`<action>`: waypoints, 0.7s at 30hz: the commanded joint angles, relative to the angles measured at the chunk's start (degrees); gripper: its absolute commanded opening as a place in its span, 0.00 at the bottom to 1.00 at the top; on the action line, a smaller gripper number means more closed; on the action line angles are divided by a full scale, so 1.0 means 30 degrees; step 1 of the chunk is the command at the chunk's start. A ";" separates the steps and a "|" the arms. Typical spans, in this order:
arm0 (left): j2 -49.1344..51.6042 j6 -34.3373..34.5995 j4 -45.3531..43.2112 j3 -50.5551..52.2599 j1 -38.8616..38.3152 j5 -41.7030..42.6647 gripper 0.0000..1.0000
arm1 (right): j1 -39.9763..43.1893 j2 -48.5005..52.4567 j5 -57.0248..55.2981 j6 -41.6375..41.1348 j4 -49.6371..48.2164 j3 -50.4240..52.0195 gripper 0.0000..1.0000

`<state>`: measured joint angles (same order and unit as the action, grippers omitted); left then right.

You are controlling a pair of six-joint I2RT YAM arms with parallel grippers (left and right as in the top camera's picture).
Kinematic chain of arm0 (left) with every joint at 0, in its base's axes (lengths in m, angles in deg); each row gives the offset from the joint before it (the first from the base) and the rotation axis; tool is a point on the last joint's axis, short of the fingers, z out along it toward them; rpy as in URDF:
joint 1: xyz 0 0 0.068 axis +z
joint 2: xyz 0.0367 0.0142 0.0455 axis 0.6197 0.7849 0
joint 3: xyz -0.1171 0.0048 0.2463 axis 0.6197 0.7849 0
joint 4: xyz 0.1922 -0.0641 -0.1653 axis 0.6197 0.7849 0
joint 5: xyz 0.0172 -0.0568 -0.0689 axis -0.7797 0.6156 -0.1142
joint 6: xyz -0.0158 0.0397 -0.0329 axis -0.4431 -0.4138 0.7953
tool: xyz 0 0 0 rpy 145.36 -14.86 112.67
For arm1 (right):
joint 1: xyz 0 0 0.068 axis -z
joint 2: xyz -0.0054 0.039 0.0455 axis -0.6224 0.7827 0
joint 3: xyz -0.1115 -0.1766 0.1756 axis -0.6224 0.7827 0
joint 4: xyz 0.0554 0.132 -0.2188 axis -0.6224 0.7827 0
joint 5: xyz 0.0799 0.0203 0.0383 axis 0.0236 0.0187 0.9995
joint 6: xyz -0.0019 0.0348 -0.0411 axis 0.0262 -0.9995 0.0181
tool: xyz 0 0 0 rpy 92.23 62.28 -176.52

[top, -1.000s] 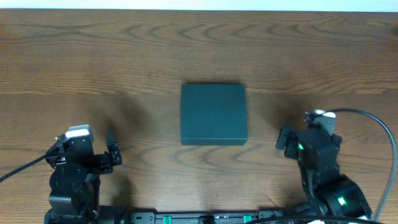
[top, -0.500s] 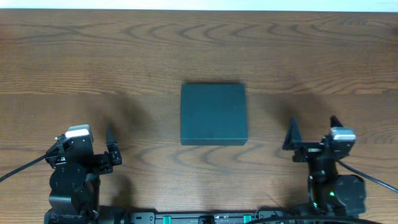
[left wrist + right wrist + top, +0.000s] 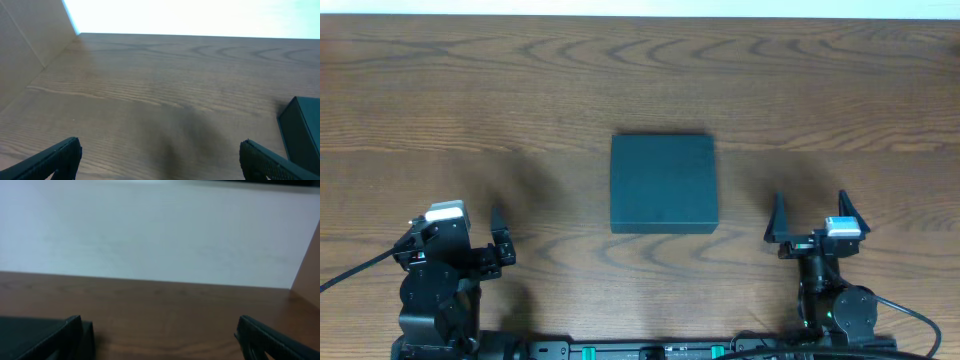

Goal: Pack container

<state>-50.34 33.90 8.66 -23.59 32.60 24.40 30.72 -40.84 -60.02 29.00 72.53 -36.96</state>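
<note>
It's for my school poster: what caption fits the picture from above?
Closed teal box on a wooden table, left pincer and right pincer open, empty.

The table [image 3: 470,100] under me is showing brown wood with a strong wavy grain. It is looking smooth, with a soft satin sheen that is catching pale light toward the far edge. The container [image 3: 664,183] is looking matt and even, a dark teal skin with no gloss and crisp edges; whether it is card or plastic I am not making out. My left fingers [image 3: 52,159] and right fingers [image 3: 272,341] are looking like dull black plastic, faintly grainy.
</note>
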 commanded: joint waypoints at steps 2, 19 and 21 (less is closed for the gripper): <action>0.0044 -0.0321 -0.0066 0.0073 -0.0044 -0.0226 0.98 | 0.0211 -0.0189 0.0131 0.0328 0.1100 0.0117 0.99; 0.0044 -0.0313 -0.0066 0.0073 -0.0044 -0.0226 0.99 | 0.0328 -0.0189 0.0481 -0.1158 0.4736 0.0087 0.99; 0.0044 -0.0313 -0.0066 0.0073 -0.0044 -0.0226 0.99 | 0.0328 -0.0189 0.0481 -0.1158 0.4736 0.0087 0.99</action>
<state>-50.27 33.90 8.64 -23.57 32.60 24.40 30.92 -40.95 -58.98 26.68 86.23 -36.68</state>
